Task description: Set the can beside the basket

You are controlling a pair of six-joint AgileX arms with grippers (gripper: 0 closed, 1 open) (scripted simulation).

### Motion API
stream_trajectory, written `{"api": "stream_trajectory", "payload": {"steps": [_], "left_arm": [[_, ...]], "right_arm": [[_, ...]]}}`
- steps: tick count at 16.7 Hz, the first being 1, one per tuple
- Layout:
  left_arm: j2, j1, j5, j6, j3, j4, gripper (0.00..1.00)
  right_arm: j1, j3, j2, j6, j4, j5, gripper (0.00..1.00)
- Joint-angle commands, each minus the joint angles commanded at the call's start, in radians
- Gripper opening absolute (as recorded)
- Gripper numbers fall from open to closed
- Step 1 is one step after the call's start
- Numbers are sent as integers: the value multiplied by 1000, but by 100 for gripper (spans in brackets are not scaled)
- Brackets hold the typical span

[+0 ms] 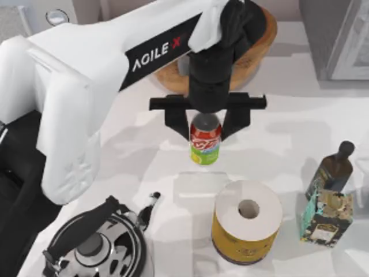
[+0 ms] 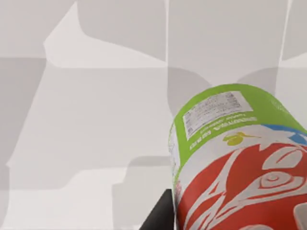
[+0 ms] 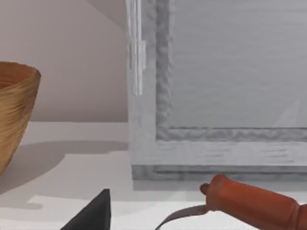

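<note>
The can (image 1: 206, 144), red above and lime green below with a silver top, is held upright above the white table just in front of the basket (image 1: 256, 52). The basket is a tan woven bowl at the back, partly covered by my left arm. My left gripper (image 1: 206, 128) is closed on the can. Its two black fingers press on the can, one on each side, with no gaps showing. The left wrist view has the can (image 2: 240, 163) close up. The right wrist view shows the basket (image 3: 14, 110) at one edge and one dark fingertip (image 3: 96, 213) of my right gripper.
A yellow-wrapped paper roll (image 1: 247, 222) stands in front of the can. A kettle (image 1: 98, 245) sits front left; a dark bottle (image 1: 332, 168) and a patterned box (image 1: 326, 218) stand at the right. A grey framed cabinet (image 3: 216, 96) and a red-handled tool (image 3: 254, 206) lie near my right gripper.
</note>
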Motion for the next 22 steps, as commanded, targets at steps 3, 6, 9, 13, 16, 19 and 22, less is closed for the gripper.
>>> {"api": "stream_trajectory", "payload": {"steps": [3,6,9,13,16,19,22], "left_arm": [[1,4,2,3,-3,1,0],[3,-5,12,1,-12,-9,0],[27,-16,31,-2,-42,-28,0],[20,-9,21,-1,-52,-1,0],[-1,0,0,0,-34,32,0],[-1,0,0,0,-34,32,0],[-1,0,0,0,-34,32,23]], "right_arm": [[0,0,0,0,0,0,100],[0,0,0,0,0,0,100],[0,0,0,0,0,0,100],[0,0,0,0,0,0,100],[0,0,0,0,0,0,100],[0,0,0,0,0,0,100],[0,0,0,0,0,0,100]]}}
